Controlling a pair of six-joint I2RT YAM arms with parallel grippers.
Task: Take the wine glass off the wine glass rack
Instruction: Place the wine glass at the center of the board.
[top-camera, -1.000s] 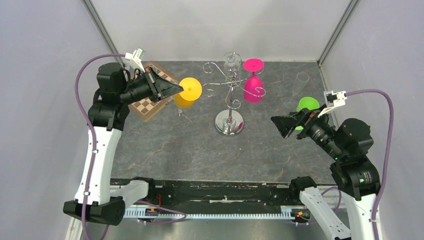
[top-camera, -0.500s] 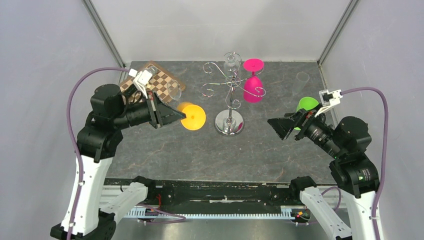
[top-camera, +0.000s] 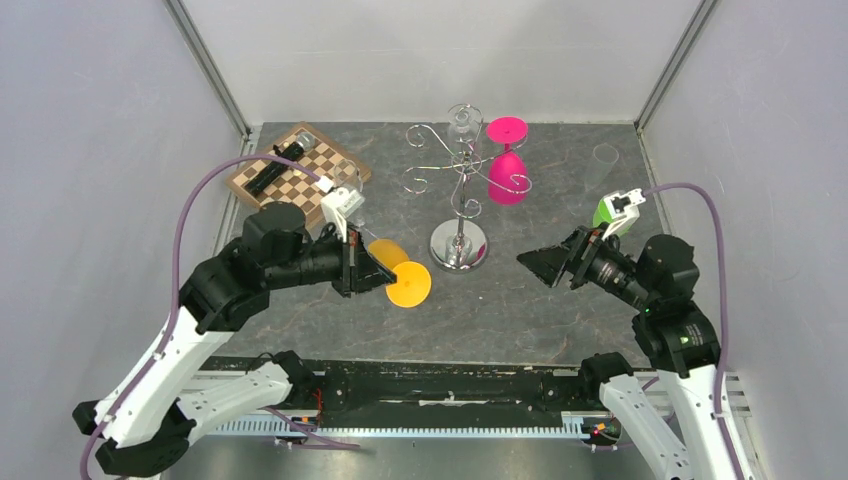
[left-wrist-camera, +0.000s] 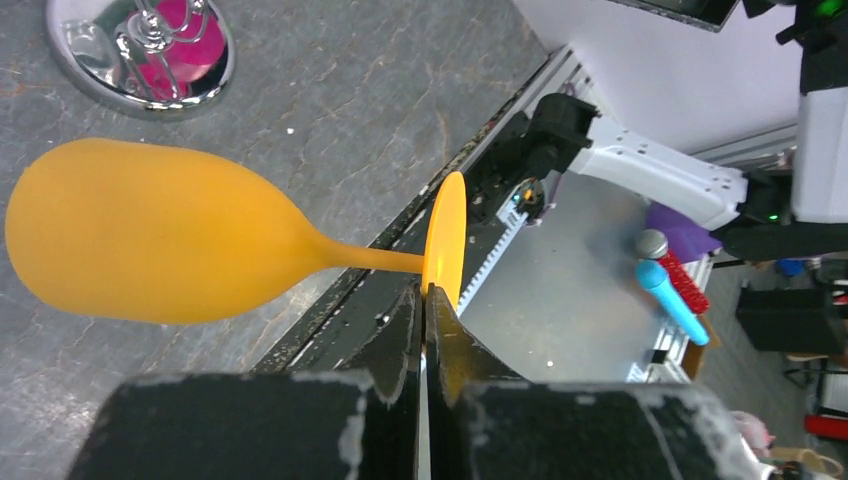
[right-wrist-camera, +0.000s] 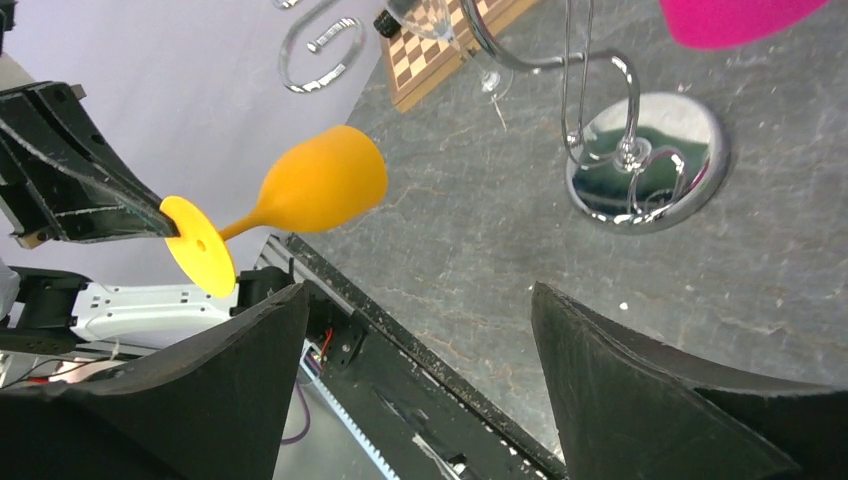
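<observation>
Chrome rack (top-camera: 458, 246) carries a pink glass (top-camera: 507, 178) hung foot-up & a clear glass (top-camera: 462, 120). Orange wine glass (left-wrist-camera: 150, 245), opaque & smooth, is off the rack, sideways above the bench (top-camera: 500, 310). Left jaws pinch its foot disc, bowl out to the left of them. Right jaws spread, nothing btwn, rack base ahead.

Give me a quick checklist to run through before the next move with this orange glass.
1. Grip: left gripper shut on the orange glass at its foot, ok.
2. Clearance: orange glass apart from the rack, ok.
3. Pose: orange glass upright for setting down, not ok, it is tilted sideways.
4. Other arm: right gripper open and empty, ok.
5. Rack load: pink glass hangs on the rack, ok.
</observation>
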